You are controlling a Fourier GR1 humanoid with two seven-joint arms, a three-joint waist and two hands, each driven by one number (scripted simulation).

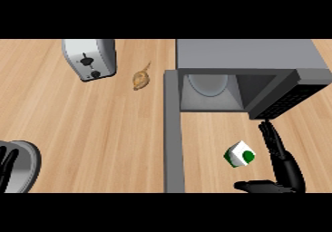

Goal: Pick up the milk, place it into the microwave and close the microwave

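Bearing a green circle, the milk carton (240, 154) is white.

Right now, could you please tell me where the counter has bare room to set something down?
Bare wood lies wide between the toaster, the open microwave door and the left hand. Crowded: right of the door, around the milk and right hand.

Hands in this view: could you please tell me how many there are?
2. The left hand sits open at the lower left edge; the right hand is open just right of the milk.
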